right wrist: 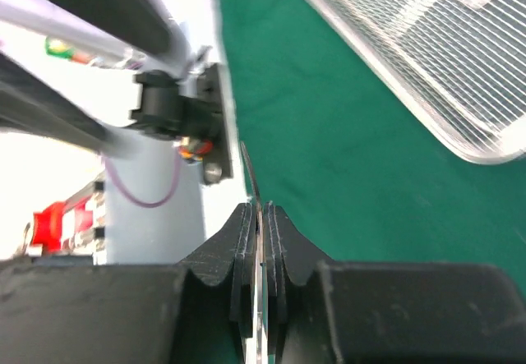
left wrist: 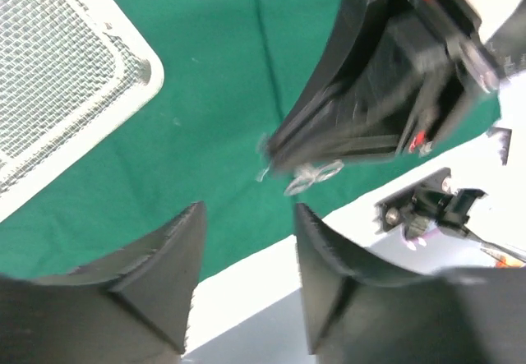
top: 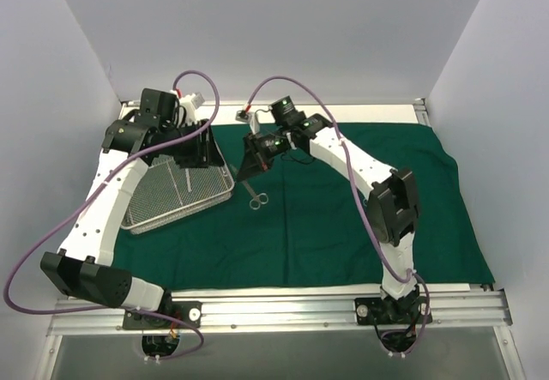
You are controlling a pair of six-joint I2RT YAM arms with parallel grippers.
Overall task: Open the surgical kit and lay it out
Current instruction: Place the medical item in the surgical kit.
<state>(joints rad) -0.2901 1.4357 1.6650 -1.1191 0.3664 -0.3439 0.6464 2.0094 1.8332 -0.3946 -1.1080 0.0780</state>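
The dark green cloth wrap (top: 343,217) lies spread flat on the table. The silver wire-mesh tray (top: 154,202) stands on its left part. My right gripper (top: 250,169) is near the tray's right corner, shut on a slim steel ring-handled clamp (top: 257,196) whose rings hang toward the cloth. In the right wrist view the pads (right wrist: 242,232) pinch the thin steel (right wrist: 249,171), with the tray (right wrist: 427,52) at upper right. My left gripper (top: 204,150) is open and empty over the tray's far end. The left wrist view shows its jaws (left wrist: 246,249) apart, the tray corner (left wrist: 123,52) and the clamp's rings (left wrist: 316,175).
White walls close in the left, back and right. An aluminium rail (top: 274,307) runs along the near edge. A bare white strip of table (top: 377,110) lies behind the cloth, with a small bracket (top: 249,116) and purple cables (top: 206,84) near the arms.
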